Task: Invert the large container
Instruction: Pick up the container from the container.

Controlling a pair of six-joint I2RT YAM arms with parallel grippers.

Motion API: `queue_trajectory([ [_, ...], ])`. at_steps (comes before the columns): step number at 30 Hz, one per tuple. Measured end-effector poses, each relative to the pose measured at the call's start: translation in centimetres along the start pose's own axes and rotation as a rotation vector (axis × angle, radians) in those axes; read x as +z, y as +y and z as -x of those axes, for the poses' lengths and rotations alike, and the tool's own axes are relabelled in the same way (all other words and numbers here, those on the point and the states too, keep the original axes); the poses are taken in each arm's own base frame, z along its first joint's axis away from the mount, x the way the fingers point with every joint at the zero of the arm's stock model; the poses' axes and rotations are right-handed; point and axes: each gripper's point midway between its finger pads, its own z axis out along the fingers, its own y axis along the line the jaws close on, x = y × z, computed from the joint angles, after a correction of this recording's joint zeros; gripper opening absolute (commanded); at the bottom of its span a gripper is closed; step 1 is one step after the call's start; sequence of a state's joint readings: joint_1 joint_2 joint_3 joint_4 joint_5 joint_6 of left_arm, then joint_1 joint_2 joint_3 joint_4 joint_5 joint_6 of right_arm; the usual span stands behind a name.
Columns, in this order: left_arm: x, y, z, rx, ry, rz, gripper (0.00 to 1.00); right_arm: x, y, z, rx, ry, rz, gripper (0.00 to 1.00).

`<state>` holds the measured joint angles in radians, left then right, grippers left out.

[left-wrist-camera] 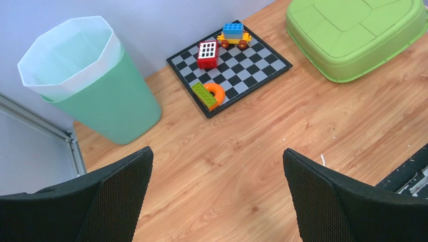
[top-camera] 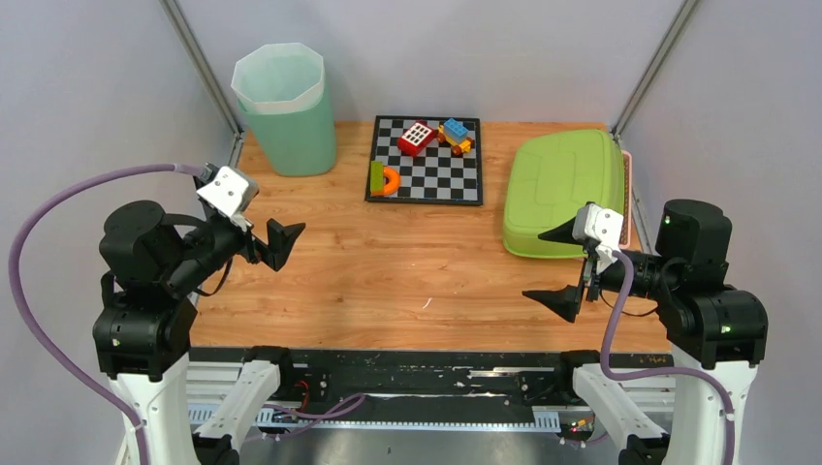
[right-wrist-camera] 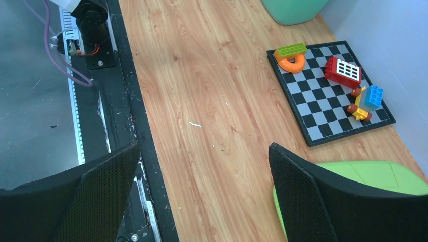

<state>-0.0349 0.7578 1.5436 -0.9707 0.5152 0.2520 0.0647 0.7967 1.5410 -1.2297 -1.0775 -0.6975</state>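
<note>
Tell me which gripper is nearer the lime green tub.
Right. The right gripper hovers open just in front of the lime green tub; the left gripper sits far across the table.

Large container (top-camera: pixel 562 189): lime-green plastic tub, rounded-rectangle outline. Lying upside down, flat base uppermost, rim down on the table (top-camera: pixel 388 271). Base moulded into shallow raised panels; walls flaring outward toward the rim. Sits level, not tilted. Placed to the right of the checkerboard (top-camera: pixel 438 182), near it but apart, bare wood between.

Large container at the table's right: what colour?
The large container is lime green; left wrist view shows it best.
</note>
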Motion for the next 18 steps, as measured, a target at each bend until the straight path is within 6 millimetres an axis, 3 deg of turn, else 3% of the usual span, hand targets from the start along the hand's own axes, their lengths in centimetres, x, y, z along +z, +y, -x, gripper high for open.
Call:
queue_trajectory([
  [12, 0.7, 0.1, -0.6, 0.012, 0.009, -0.016, 1.00, 0.2, -0.8, -0.1, 0.015, 0.011, -0.020, 1.00],
  [18, 2.1, -0.1, -3.0, 0.027, 0.059, -0.061, 1.00, 0.2, -4.1, -0.9, 0.057, 0.050, -0.159, 0.99],
])
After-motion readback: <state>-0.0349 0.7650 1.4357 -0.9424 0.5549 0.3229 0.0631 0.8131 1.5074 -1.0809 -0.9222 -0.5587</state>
